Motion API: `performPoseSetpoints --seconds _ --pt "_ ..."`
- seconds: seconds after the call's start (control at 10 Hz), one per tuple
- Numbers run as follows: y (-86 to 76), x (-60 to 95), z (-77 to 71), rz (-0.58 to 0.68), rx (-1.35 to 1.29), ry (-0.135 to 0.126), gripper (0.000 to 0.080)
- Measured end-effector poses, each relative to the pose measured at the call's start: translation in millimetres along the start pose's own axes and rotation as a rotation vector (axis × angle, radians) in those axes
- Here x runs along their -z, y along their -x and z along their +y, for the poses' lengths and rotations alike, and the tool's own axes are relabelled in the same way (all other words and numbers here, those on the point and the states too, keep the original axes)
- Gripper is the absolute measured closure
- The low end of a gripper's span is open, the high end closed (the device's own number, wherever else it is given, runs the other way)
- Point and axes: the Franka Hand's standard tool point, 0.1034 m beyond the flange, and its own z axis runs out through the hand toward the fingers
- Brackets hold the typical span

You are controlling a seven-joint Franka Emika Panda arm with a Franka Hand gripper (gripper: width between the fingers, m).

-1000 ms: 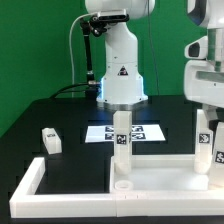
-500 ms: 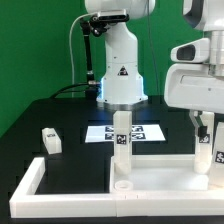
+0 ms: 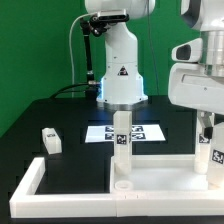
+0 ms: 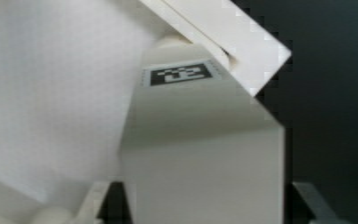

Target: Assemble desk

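Exterior view: gripper (image 3: 206, 128) is straight above the upright leg (image 3: 206, 152) on the tabletop (image 3: 160, 178), at the exterior view's right; leg's long axis vertical. Wrist view: fingers (image 4: 101, 205) flank that leg, one each side; clamped or just short of contact, can't tell.

- Exterior view: bright, even light, and the green backdrop (image 3: 30, 50) reads flat with no hot spots.
- The white rail (image 3: 28, 183) up front is close to blown out, its edges washing into each other.
- The black tabletop (image 3: 70, 115) swallows the light, and shadows under the parts barely show.
- A bluish glow sits at the robot base (image 3: 106, 90).
- Wrist view: soft all over. The leg (image 4: 194, 150) fills it in grey shade, its tag (image 4: 181, 72) is blurred, and the background drops to black.
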Motion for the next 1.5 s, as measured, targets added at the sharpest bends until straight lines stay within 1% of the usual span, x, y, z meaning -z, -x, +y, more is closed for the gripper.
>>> performPoseSetpoints --seconds 0.1,0.2,0.3,0.4,0.5,0.6,0.7,0.8,0.9,1.0,1.1,1.2,1.5 --pt "0.1 -0.5 3.6 -0.008 -0.204 0.004 0.0501" --pt "2.1 -0.5 4.7 -0.027 -0.376 0.002 0.0501" --pt "3.1 -0.8 6.3 -0.041 -0.532 -0.008 0.0501" --pt "3.2 -0.8 10.0 -0.062 -0.672 -0.025 0.0501" --pt "2.4 -1.0 11.7 -0.066 -0.704 -0.032 0.0501" --pt "2.8 -1.3 12.4 -0.07 -0.734 -0.028 0.0501" --pt "5.1 -2.0 11.9 -0.071 -0.755 -0.026 0.0445" --pt "5.0 -2.7 12.0 -0.071 -0.743 -0.026 0.031" --pt "6.8 -2.3 12.5 -0.066 -0.67 -0.015 0.031" --pt "13.2 0.5 11.1 -0.054 -0.54 0.029 0.0185" --pt "19.0 0.4 2.3 -0.05 -0.395 0.016 0.0161" --pt "22.9 -1.2 1.6 -0.054 -0.244 0.014 0.0161" --pt "19.7 -1.3 2.6 -0.053 -0.081 0.01 0.0151"
